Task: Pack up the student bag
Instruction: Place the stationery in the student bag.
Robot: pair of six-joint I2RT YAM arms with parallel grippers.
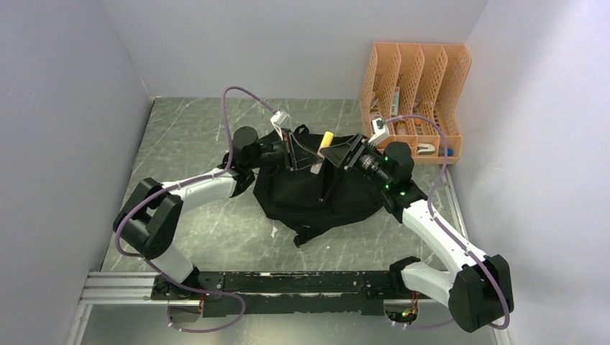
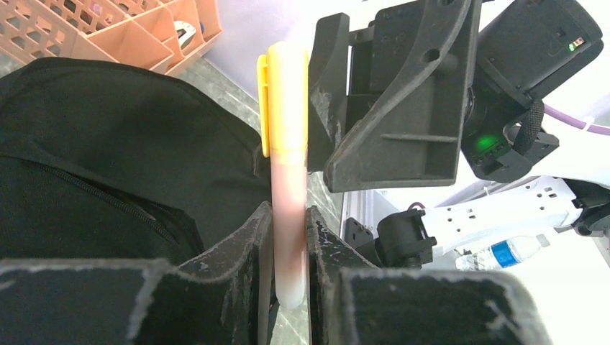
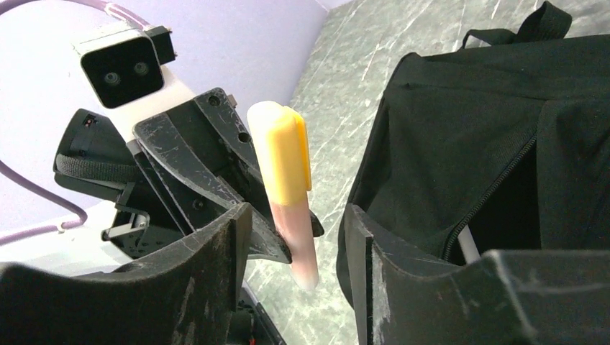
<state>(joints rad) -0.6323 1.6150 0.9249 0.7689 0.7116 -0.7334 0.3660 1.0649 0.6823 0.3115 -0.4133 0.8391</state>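
Note:
The black student bag (image 1: pixel 316 198) lies in the middle of the table with its zip open; it also shows in the left wrist view (image 2: pixel 108 144) and the right wrist view (image 3: pixel 467 136). My left gripper (image 2: pixel 289 244) is shut on the pink barrel of a highlighter (image 2: pixel 288 172) with a yellow cap, held over the bag's upper edge (image 1: pixel 326 140). My right gripper (image 3: pixel 298 230) is open, its jaws on either side of the highlighter (image 3: pixel 286 165) without touching it. The two grippers face each other, left (image 1: pixel 302 152) and right (image 1: pixel 347 152).
An orange slotted file organiser (image 1: pixel 417 79) stands at the back right with small items in it, also seen in the left wrist view (image 2: pixel 108 29). A white object (image 3: pixel 468 246) shows inside the bag's opening. Walls enclose the table at left, back and right.

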